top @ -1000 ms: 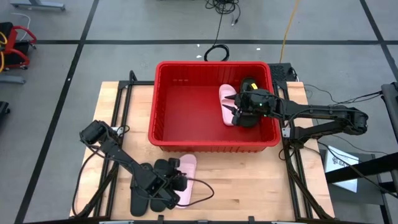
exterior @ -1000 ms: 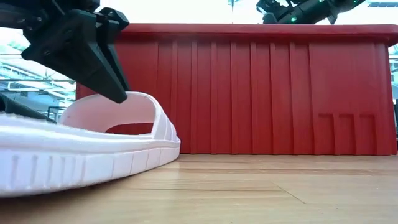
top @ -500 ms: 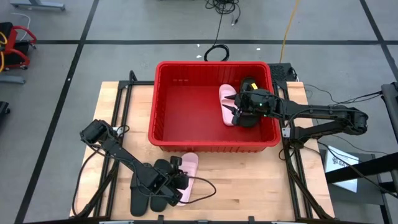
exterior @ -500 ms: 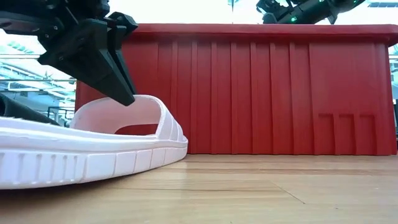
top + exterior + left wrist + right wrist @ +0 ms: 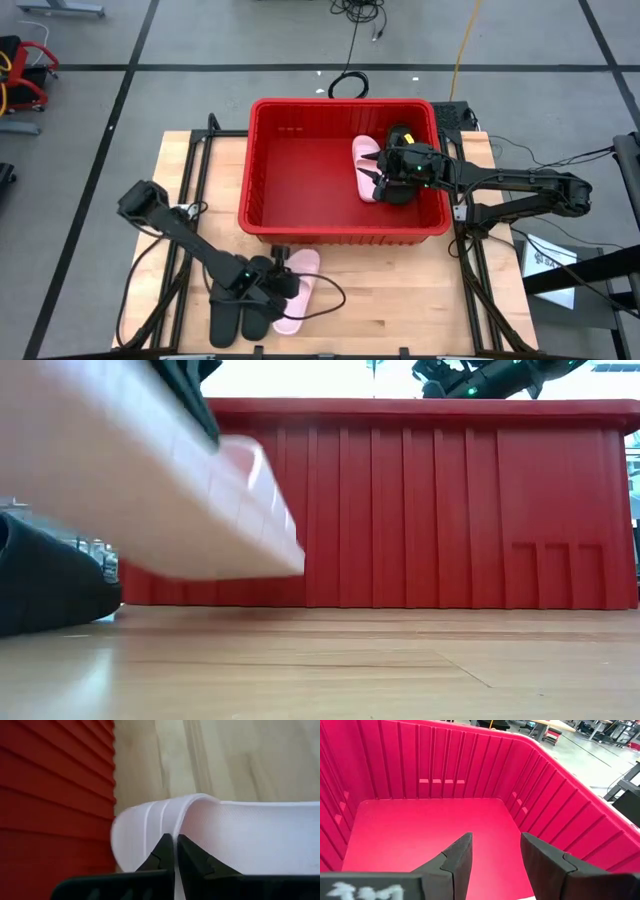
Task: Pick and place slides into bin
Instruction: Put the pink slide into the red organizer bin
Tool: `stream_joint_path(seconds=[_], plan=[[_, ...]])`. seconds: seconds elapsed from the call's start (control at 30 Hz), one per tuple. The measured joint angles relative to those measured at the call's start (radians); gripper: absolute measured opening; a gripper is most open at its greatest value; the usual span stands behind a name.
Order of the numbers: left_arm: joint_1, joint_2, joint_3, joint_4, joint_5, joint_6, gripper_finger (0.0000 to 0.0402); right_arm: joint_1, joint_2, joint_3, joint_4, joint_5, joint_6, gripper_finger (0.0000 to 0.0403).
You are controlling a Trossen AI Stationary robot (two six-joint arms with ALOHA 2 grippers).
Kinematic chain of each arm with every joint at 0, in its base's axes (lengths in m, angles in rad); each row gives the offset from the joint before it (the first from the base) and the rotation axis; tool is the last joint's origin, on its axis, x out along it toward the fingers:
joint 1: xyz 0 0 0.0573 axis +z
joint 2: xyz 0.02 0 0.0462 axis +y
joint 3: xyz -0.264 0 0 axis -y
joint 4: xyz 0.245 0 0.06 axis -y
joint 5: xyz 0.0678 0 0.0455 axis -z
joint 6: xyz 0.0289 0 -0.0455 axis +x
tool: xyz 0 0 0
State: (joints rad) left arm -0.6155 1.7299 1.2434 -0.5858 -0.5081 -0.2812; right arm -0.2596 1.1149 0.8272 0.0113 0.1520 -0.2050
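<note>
1. My left gripper (image 5: 268,288) pinches the pink slide (image 5: 296,296) by its strap, apparently clear of the table (image 5: 400,300) (low view blurs).
2. I'd lift high enough to clear the bin (image 5: 262,218) rim.
3. Right gripper (image 5: 372,178) waits agape inside.

Light wood surface (image 5: 400,290) carries the red bin (image 5: 342,232) at its far middle. Near the front-left edge, two black slides (image 5: 235,318) lie side by side on the wood, just beside a pale pink slide (image 5: 297,298).
</note>
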Motion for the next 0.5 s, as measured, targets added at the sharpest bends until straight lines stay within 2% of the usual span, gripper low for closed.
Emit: stream_joint_path(seconds=[0.3,0.5], plan=[[0.001,-0.172,0.0,0.004,0.011,0.042,0.0001,0.006,0.0,0.0,0.0,0.0,-0.006,0.0155],[0.001,-0.274,0.0,0.003,0.015,0.067,0.0001,0.071,0.0,0.0,0.031,0.0,-0.078,0.0155]])
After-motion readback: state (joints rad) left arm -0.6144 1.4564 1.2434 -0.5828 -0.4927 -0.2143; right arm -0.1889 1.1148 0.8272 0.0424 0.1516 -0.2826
